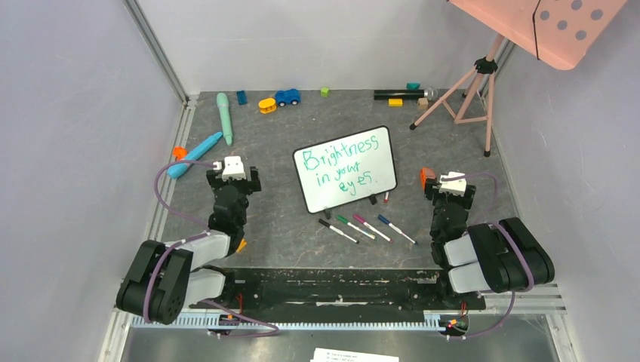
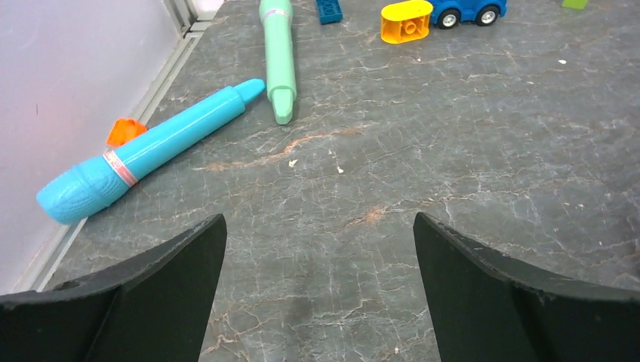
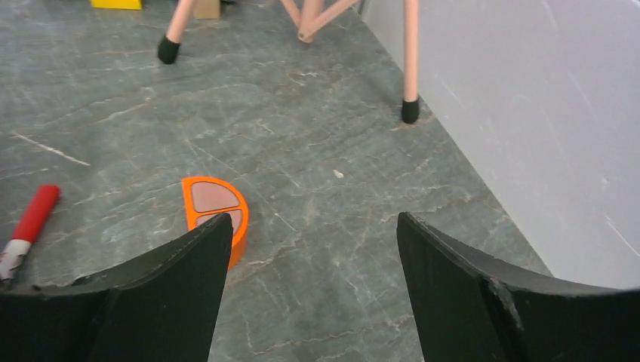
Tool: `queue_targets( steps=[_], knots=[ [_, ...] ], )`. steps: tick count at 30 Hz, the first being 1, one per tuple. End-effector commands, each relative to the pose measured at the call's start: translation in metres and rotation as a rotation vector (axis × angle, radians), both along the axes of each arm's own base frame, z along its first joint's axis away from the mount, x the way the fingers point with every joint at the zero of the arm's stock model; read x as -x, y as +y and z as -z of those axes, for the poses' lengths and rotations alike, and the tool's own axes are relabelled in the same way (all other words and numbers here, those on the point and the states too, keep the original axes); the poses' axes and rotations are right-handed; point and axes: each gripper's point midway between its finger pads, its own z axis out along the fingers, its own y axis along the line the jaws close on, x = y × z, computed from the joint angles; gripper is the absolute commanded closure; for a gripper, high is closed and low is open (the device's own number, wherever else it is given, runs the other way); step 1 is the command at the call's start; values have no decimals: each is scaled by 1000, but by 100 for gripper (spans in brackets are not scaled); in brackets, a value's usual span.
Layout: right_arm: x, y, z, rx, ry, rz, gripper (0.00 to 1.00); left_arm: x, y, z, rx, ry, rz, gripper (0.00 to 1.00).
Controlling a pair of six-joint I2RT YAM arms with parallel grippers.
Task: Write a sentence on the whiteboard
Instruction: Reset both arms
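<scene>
So from where I'm standing this looks pretty much done. The whiteboard (image 1: pixel 322 197) sits in the middle of the desk (image 1: pixel 264 226), centre of the overhead view, and the sentence (image 1: pixel 343 166) is on it in teal, three lines: "Brightness in your eyes".

Both arms are folded low near the bottom of the frame, one either side of the board and well apart from it. The left fingers (image 2: pixel 166 294) are spread wide with only bare desk between them. The right fingers (image 3: pixel 158 294) are spread too and hold nothing; an orange half-round piece (image 3: pixel 215 204) lies just beside the left-hand one.

The step, I reckon, is just staying out of the way. Doing it well means keeping everything off the writing so the ink doesn't smear, and not nudging the board's little feet. If a letter needs touching up, the four markers (image 1: pixel 355 226) lie in a row just below the board. I'd grab one mid-barrel and come in from the blank lower-left corner.

The board's long axis runs left to right in the overhead view, skewed so the right end sits higher in the frame. The text reads right way up from the arms' side, with the lines climbing toward the upper right.
</scene>
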Motion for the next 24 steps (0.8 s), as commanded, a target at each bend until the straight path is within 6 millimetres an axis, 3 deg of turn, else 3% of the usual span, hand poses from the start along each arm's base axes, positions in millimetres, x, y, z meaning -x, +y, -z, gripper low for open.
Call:
queue_targets(
  steps=[1,3,6,9,11,14,16,24],
  knots=[
    [29,8,22,-36,27,-95,18,-6,-1,-27,-60,-102,46,3],
    [18,12,23,-14,49,-119,17,-9,0,-31,-66,-124,37,3],
    [17,12,26,-24,61,-128,3,-18,-3,-30,-86,-93,56,4],
    [17,12,26,-25,61,-128,2,-26,-13,-30,-133,-88,118,9],
    [19,12,25,-24,54,-126,2,-24,-21,-34,-155,-172,174,8],
    [19,12,24,-24,51,-125,2,-39,-22,1,-225,-154,206,14],
    [18,12,24,-23,51,-126,2,-51,-34,9,-260,-85,268,15],
    [18,12,25,-24,54,-125,2,-95,-8,20,-114,98,244,18]
  ],
)
